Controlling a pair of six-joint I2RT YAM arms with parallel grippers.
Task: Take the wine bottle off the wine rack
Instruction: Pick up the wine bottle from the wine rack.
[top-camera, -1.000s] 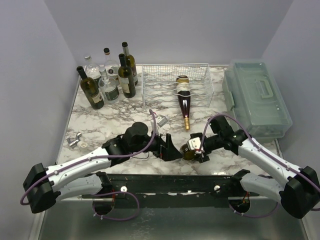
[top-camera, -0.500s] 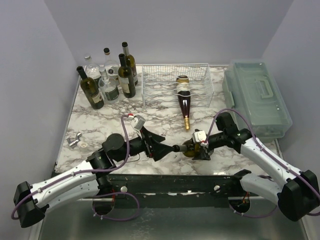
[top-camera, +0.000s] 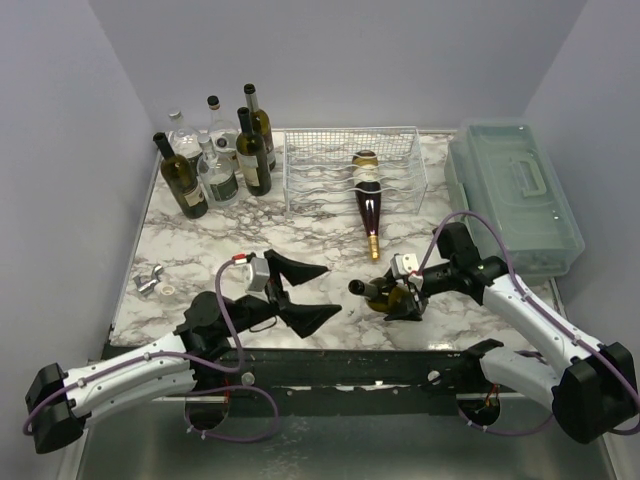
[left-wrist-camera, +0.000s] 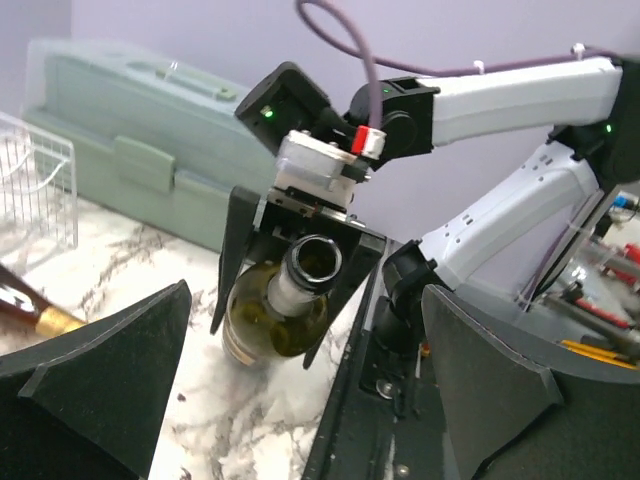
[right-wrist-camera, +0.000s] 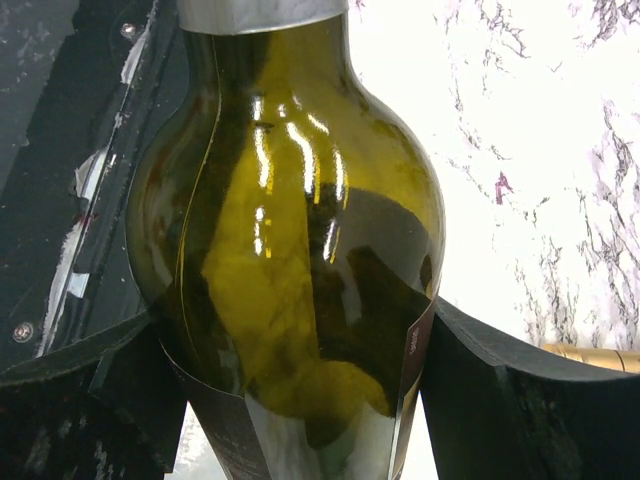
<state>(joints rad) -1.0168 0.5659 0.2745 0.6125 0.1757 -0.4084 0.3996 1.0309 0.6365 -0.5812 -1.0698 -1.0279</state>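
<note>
My right gripper (top-camera: 403, 296) is shut on the body of a green wine bottle (top-camera: 385, 296), held low over the marble near the front edge, with its open neck pointing left. The right wrist view is filled by the bottle (right-wrist-camera: 290, 250) between the black fingers (right-wrist-camera: 520, 390). My left gripper (top-camera: 302, 291) stands wide open and empty, just left of the neck. In its wrist view the bottle's mouth (left-wrist-camera: 315, 262) faces the spread fingers (left-wrist-camera: 90, 385). The white wire wine rack (top-camera: 320, 160) stands at the back. A dark red bottle (top-camera: 367, 208) with a gold neck lies in it, sticking out forward.
Several upright bottles (top-camera: 215, 155) stand at the back left. A translucent green-grey plastic box (top-camera: 515, 195) with a handle lies along the right side. A small metal piece (top-camera: 150, 282) sits near the left edge. The black base rail (top-camera: 350, 365) runs along the front.
My left gripper has drawn back to the left, away from the bottle's neck, and stayed fully open. The right gripper has kept its hold and turned slightly with the bottle.
</note>
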